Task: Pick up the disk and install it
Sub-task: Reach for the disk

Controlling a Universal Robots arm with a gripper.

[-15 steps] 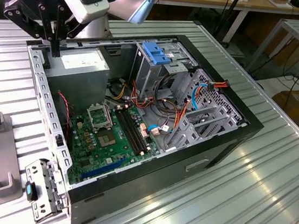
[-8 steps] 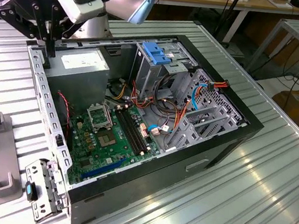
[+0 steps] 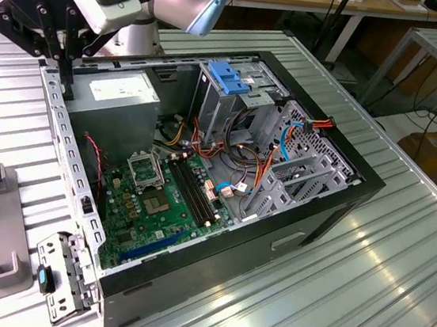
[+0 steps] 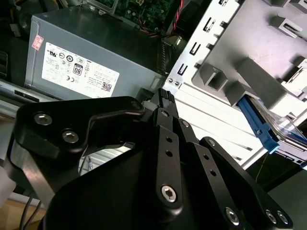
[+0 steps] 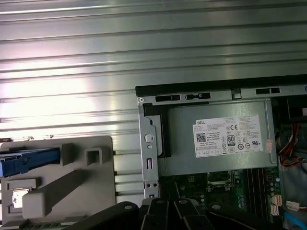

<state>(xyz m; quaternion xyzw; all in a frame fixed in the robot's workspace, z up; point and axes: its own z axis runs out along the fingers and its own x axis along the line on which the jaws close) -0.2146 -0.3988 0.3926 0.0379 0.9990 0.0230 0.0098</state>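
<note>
Ribbed metal worktop [image 3: 393, 297] carries a black computer case [image 3: 212, 278]; at its ten o'clock hangs the black gripper [image 4: 164, 96], fingers [image 4: 168, 139] narrow, empty. Blue-railed dark disk [image 5: 29, 160] lies in a grey fixture [image 5: 91, 182] at eight o'clock: pickup looks unstarted, needing spread fingers.

Glossy ribbed metal table [image 3: 393, 297], matt grey metal power-supply box [image 3: 121, 112].

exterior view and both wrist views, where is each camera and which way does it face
Exterior view: off the arm, looking down into the open computer case on the ribbed table; arm and gripper show.
First wrist view: at the wrist, looking past the gripper at the power supply and grey fixture.
Second wrist view: at the wrist, looking along the black gripper.
All three share the power supply.
</note>
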